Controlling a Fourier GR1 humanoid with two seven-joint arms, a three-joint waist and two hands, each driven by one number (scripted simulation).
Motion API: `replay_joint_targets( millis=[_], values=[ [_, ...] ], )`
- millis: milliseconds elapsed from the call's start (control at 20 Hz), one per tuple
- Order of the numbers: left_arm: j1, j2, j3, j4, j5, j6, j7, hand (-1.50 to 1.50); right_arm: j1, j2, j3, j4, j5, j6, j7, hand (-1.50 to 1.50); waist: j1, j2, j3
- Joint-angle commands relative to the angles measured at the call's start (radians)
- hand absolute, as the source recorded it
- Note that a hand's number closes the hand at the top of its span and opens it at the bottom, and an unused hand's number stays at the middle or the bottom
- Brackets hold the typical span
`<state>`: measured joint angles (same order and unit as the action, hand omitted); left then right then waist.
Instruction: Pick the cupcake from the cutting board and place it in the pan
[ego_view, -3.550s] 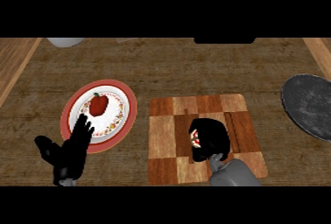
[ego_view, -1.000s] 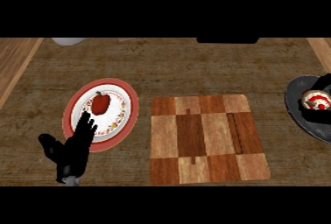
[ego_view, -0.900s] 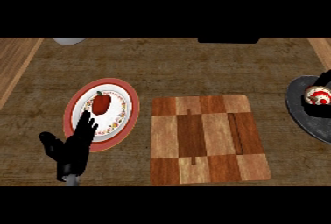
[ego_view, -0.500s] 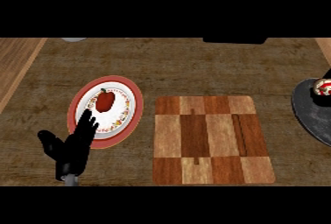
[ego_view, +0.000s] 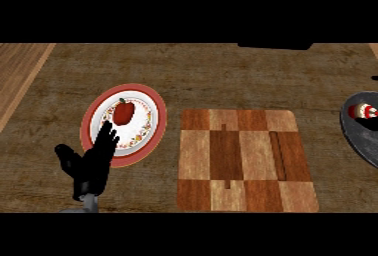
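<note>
One cupcake (ego_view: 364, 110) now sits in the pan (ego_view: 359, 141), released; the left robot hand (ego_view: 92, 162) rests open as before.

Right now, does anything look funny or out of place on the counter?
One thing does: the cupcake lies tipped on its side in the pan at the right edge, the cutting board lies flat and bare, and a red pepper rests on the plate. The left hand rests open by the plate.
</note>
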<state>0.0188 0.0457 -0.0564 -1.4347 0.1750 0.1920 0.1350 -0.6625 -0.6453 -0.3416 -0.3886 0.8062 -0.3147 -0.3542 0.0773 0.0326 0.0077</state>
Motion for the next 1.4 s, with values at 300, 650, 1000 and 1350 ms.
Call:
replay_joint_targets(
  millis=[300,650,1000,1350],
  values=[
    [-0.017,0.007,0.024,0.021,0.010,0.001,0.004,0.00,-0.086,0.043,-0.241,0.109,-0.286,0.189,-0.268,-1.50,-0.020,-0.003,0.004],
    [0.010,-0.019,0.010,0.007,0.005,0.015,-0.014,0.00,-0.085,-0.092,-0.382,0.207,-0.440,0.522,-0.300,-1.50,-0.032,-0.007,0.002],
    [0.018,0.004,0.029,0.019,0.010,0.005,-0.002,0.00,0.041,-0.213,-0.408,0.244,-0.482,0.867,-0.419,-1.50,-0.048,-0.014,0.000],
    [0.033,-0.012,0.026,0.015,0.019,-0.003,-0.021,0.00,0.154,-0.244,-0.382,0.205,-0.484,1.012,-0.496,-1.50,-0.058,-0.019,-0.001]
  ],
)
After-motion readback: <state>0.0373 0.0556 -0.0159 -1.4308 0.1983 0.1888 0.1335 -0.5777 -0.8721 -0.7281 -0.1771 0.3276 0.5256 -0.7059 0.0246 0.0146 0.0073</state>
